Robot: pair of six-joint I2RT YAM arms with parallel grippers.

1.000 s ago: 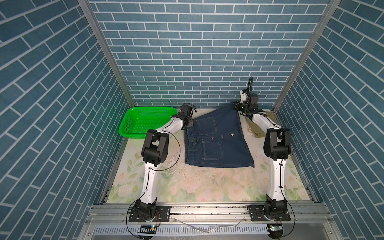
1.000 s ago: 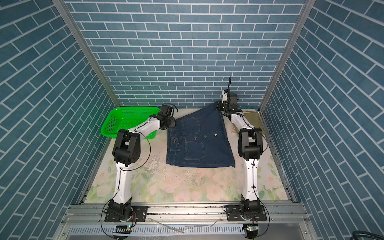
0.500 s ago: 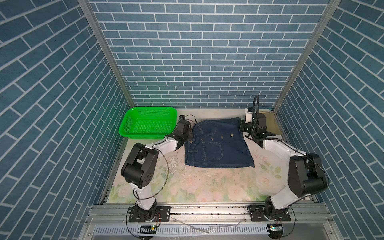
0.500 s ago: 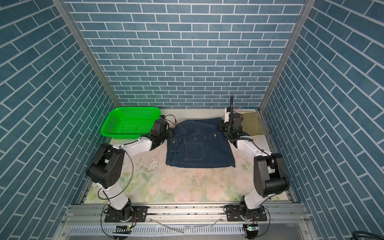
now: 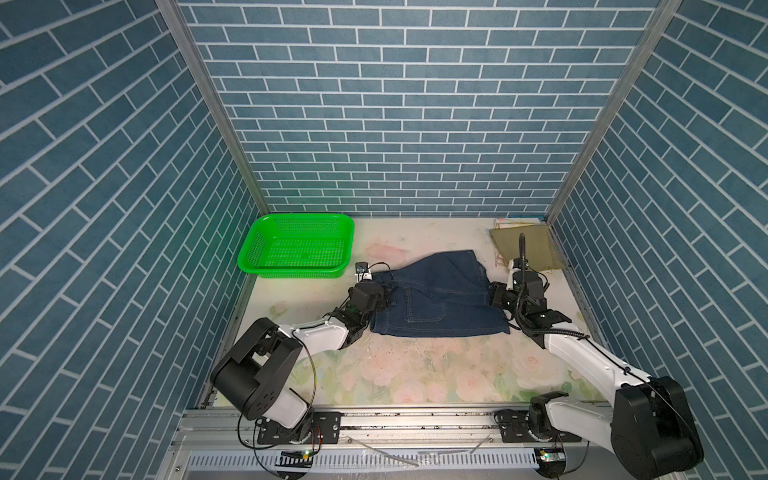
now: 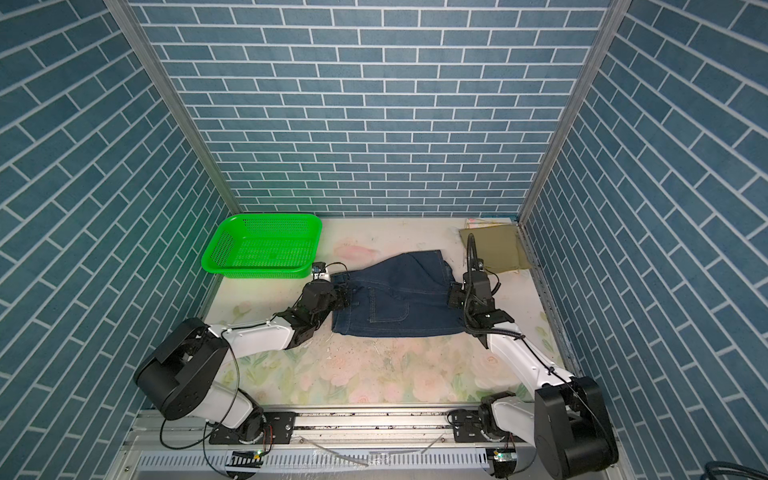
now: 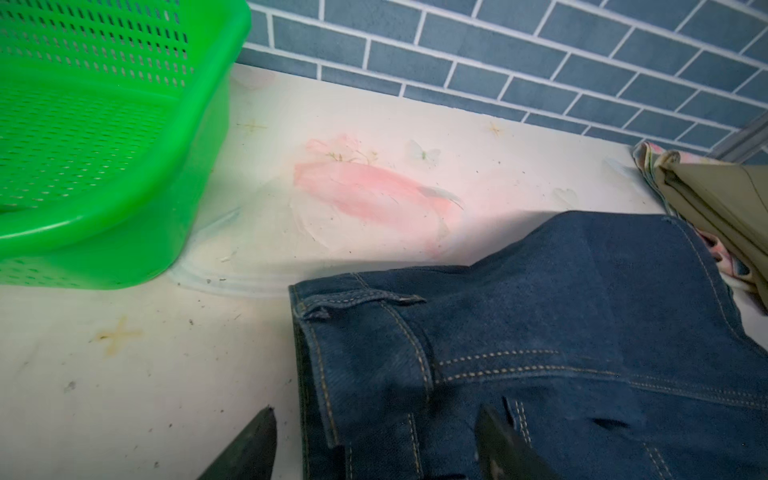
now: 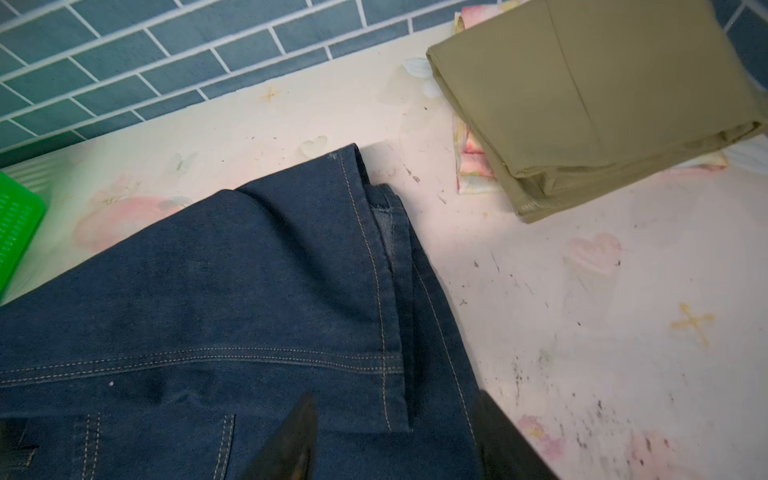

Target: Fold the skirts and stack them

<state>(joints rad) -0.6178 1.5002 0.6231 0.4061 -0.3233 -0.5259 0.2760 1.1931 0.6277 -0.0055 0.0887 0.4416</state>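
Left claw and right claw both gape wide at opposite ends of the folded dark blue denim skirt, lying crosswise on the tabletop, my right nearer the folded olive-khaki skirt in the far right corner.

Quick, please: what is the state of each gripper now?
Left gripper: open, jaws apart over the denim skirt edge, holding nothing.
Right gripper: open over the same skirt, holding nothing.
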